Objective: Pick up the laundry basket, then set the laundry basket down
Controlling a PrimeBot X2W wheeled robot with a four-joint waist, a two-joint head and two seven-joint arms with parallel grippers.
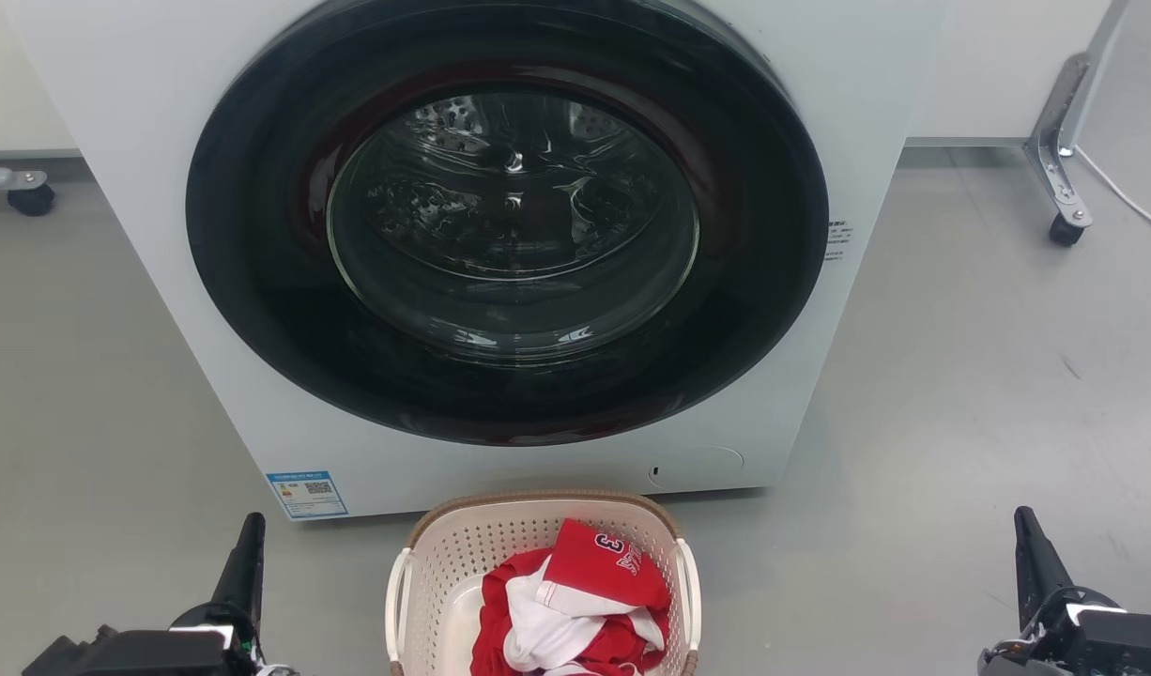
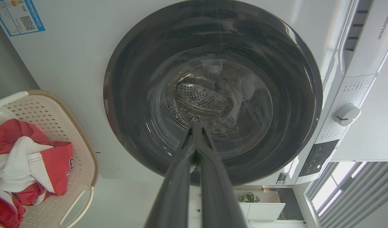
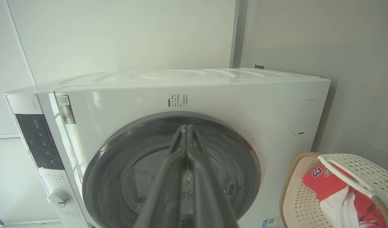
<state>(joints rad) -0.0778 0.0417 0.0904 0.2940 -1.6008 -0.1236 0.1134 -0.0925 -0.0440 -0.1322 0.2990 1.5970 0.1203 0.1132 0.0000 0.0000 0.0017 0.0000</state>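
The laundry basket [image 1: 449, 554], cream perforated plastic with a brown woven-look rim and white side handles, stands on the floor just in front of the washer at the bottom centre of the head view. Red and white clothes lie in it. The left wrist view has the basket [image 2: 54, 110] at its left edge, and the basket [image 3: 361, 167] sits in the right wrist view's lower right corner. My left gripper [image 1: 249, 540] is shut, well to the left of the basket and apart from it. On the basket's far right, my right gripper [image 1: 1026, 535] is shut and holds nothing.
A white front-loading washer [image 1: 144, 122] with a closed dark round door [image 1: 510, 216] rises right behind the basket. Grey floor [image 1: 960, 376] spreads on both sides. A caster [image 1: 33, 197] stands at far left and a wheeled metal leg [image 1: 1064, 225] at far right.
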